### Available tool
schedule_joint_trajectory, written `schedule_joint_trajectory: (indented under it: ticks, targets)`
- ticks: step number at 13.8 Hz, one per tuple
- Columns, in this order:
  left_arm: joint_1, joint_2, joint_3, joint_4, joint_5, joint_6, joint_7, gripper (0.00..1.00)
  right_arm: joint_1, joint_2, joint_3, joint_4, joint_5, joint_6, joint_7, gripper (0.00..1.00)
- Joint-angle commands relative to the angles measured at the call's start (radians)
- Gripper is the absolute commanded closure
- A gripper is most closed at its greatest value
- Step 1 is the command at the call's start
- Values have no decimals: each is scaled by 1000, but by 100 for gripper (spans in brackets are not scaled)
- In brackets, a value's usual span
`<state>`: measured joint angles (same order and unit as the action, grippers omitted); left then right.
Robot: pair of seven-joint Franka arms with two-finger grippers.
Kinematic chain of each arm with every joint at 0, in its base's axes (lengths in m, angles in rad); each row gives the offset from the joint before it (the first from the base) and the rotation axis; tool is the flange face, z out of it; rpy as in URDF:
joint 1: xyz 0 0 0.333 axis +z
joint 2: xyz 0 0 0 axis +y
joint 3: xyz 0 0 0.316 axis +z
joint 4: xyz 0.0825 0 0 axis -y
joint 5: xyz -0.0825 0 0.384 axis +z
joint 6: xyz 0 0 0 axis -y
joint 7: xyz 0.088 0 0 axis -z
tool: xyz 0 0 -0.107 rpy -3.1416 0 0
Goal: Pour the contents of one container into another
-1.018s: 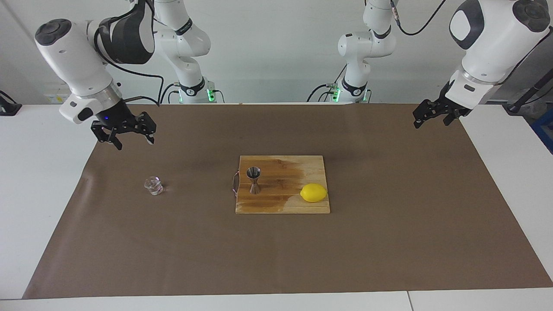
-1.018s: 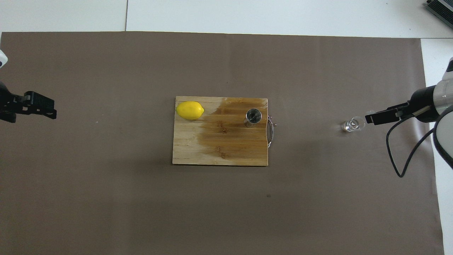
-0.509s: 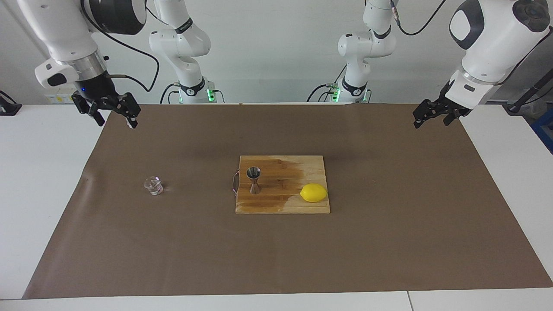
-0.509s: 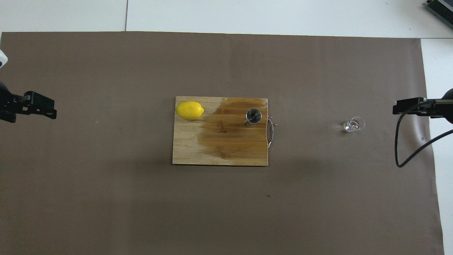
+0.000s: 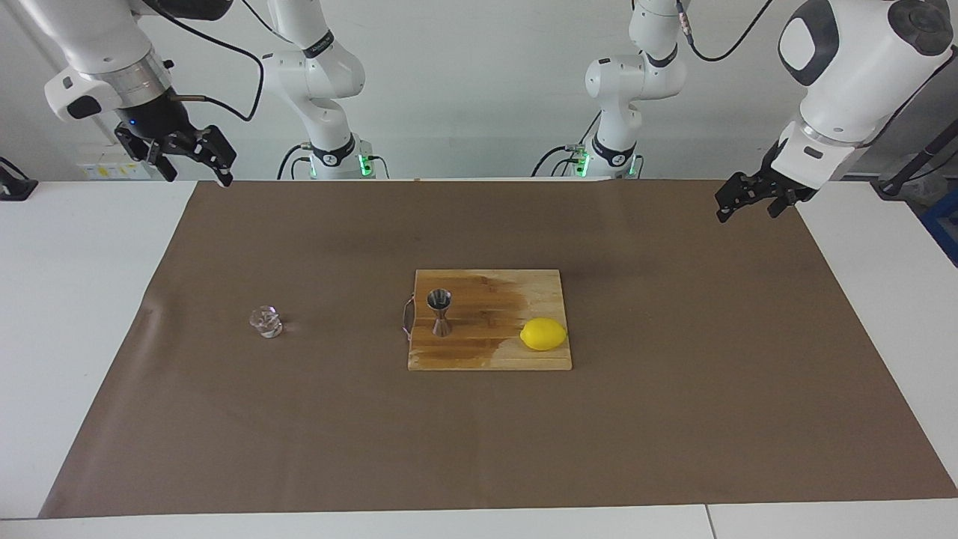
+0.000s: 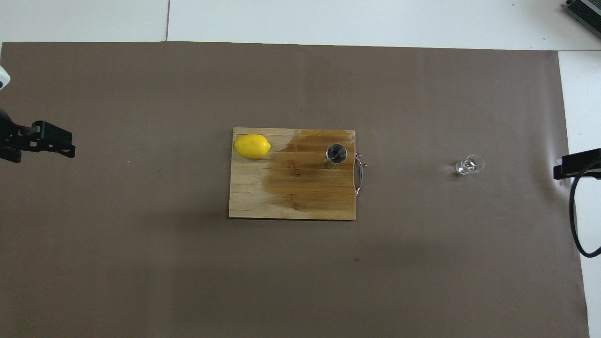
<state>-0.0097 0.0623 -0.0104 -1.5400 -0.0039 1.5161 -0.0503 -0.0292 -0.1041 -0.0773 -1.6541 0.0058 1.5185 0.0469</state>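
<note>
Our right gripper [image 5: 196,159], jaws wide and empty, is nearer: the glass cup [image 5: 266,322] lies at its nine o'clock.

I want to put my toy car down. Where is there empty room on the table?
Lots of bare brown paper lies between the glass cup and the cutting board, and all around the paper's edges. Only the board is crowded: the jigger and the lemon sit on it.
</note>
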Motion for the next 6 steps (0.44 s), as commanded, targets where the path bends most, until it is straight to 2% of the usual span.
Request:
schedule_joint_trajectory:
  ticks: [1,6]
  targets:
    - [5,-27,-5,-28,12,-5,-11,0,-15,-8,17,-1,-6,-11,10,0]
    - [5,-27,-5,-28,12,-5,-11,0,-11,-9,19,-3,-15,-15,2,0]
